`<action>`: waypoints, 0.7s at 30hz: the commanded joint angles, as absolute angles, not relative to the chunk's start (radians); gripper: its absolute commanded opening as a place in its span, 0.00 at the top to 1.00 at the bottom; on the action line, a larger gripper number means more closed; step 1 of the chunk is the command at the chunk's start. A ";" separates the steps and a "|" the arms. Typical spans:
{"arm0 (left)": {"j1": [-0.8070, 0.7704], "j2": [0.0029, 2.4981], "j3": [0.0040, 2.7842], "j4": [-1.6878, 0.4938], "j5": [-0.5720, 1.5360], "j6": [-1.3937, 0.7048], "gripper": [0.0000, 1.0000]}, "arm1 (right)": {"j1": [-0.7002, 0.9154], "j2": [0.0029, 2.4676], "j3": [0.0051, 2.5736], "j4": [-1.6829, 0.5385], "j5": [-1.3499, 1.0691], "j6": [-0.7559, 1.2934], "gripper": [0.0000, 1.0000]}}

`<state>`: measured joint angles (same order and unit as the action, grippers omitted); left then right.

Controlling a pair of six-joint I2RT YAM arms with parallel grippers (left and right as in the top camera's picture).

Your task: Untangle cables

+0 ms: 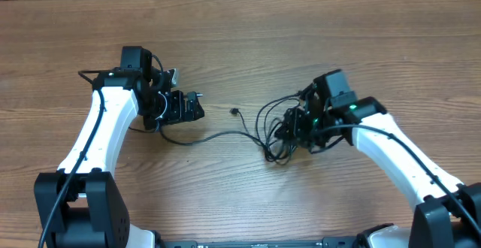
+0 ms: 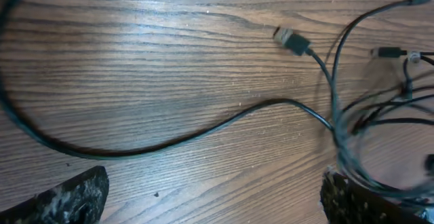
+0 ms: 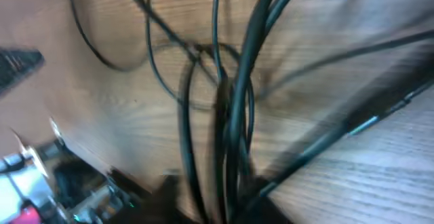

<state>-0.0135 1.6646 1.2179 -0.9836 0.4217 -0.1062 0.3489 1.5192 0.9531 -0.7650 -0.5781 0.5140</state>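
Blurred thin black cords (image 3: 234, 115) cross right before the right wrist camera, bunched where the right gripper (image 1: 295, 128) sits inside the tangle. Its fingers are hidden among them, so whether it clasps a cord or has let go cannot be told. Across the table, the left gripper (image 2: 217, 207) has its jaws spread wide and grasps nothing. One black strand (image 2: 169, 142) curves over the wood just ahead of the gap, clear of the mottled left fingertip (image 2: 68, 197). Farther ahead lies a small grey-tipped plug (image 2: 290, 39). More loops crowd over the other fingertip. The brown wood-grain tabletop (image 1: 240, 22) stretches well beyond both grippers.
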 commanded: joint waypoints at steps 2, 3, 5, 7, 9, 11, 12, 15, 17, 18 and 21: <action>-0.021 1.660 1.213 -0.988 0.416 -0.120 0.00 | 0.392 1.499 0.921 -0.753 -0.576 0.530 0.14; -0.021 1.660 1.213 -0.988 0.416 -0.120 0.00 | 0.394 1.499 0.919 -0.753 -0.576 0.530 0.12; -0.022 1.660 1.213 -0.994 0.419 -0.120 0.00 | 0.393 1.499 0.917 -0.752 -0.577 0.524 0.04; -0.023 1.660 1.213 -1.003 0.419 -0.120 0.00 | 0.385 1.499 0.917 -0.751 -0.599 0.512 0.00; -0.030 1.660 1.213 -1.015 0.418 -0.120 0.00 | 0.372 1.499 0.917 -0.727 -0.817 0.362 0.00; -0.040 1.660 1.213 -1.024 0.419 -0.112 0.00 | 0.347 1.499 0.918 -0.714 -1.039 0.252 0.00; -0.049 1.660 1.213 -1.024 0.418 -0.112 0.00 | 0.318 1.499 0.918 -0.710 -1.063 0.262 0.00; -0.072 1.660 1.213 -1.024 0.419 -0.112 0.00 | 0.239 1.499 0.918 -0.714 -0.886 0.277 0.00; -0.100 1.660 1.213 -1.024 0.419 -0.112 0.00 | 0.183 1.499 0.917 -0.748 -0.623 0.375 0.00; -0.114 1.660 1.213 -1.024 0.419 -0.112 0.00 | 0.161 1.499 0.917 -0.772 -0.494 0.431 0.00; -0.210 1.660 1.213 -1.015 0.419 -0.112 0.01 | 0.138 1.499 0.917 -0.843 -0.244 0.480 0.00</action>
